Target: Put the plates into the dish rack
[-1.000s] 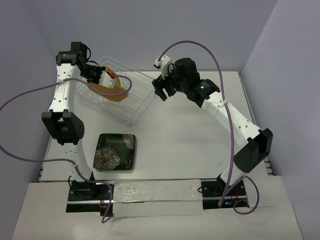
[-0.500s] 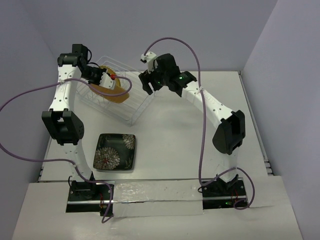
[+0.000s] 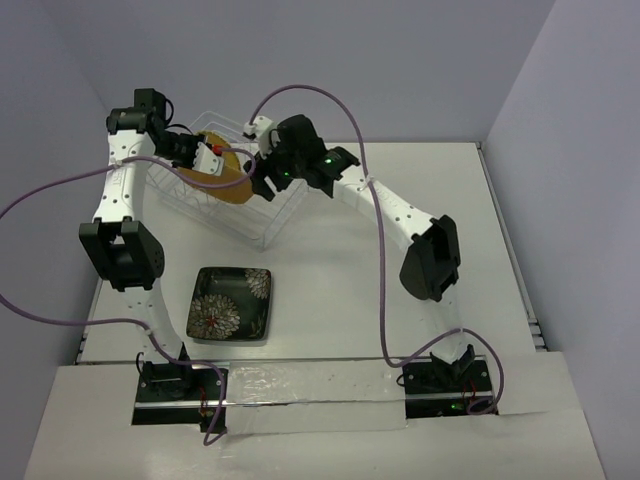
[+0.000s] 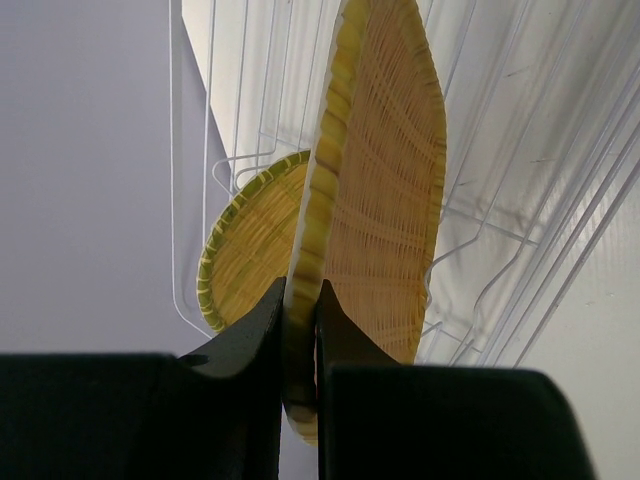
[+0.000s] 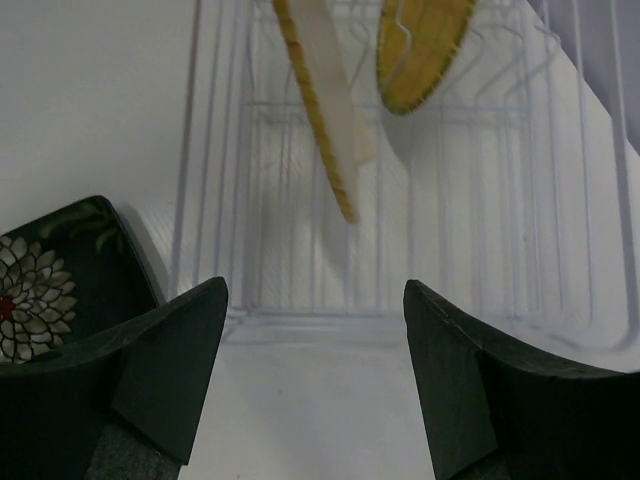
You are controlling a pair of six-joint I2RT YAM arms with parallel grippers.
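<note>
My left gripper [image 4: 300, 315] is shut on the rim of the larger orange woven plate [image 4: 385, 190], holding it on edge over the dish rack [image 3: 262, 222]. From above, the left gripper [image 3: 210, 160] and orange plate [image 3: 235, 185] hang over the rack's middle. The small yellow plate [image 4: 250, 255] stands in the rack behind it, and appears in the right wrist view as the yellow plate [image 5: 420, 50]. My right gripper [image 5: 315, 300] is open and empty at the rack's near wall, and from above the right gripper [image 3: 264, 178] is beside the orange plate. The black flowered plate [image 3: 232, 303] lies flat on the table.
The rack [image 5: 420, 230] sits at the back left of the white table [image 3: 380, 290], close to the left wall. The black plate [image 5: 40, 270] lies just in front of the rack. Purple cables loop above both arms.
My right arm has swung left across the table, bringing its open gripper up to the rack beside the held plate. The left gripper and orange plate have barely moved.
</note>
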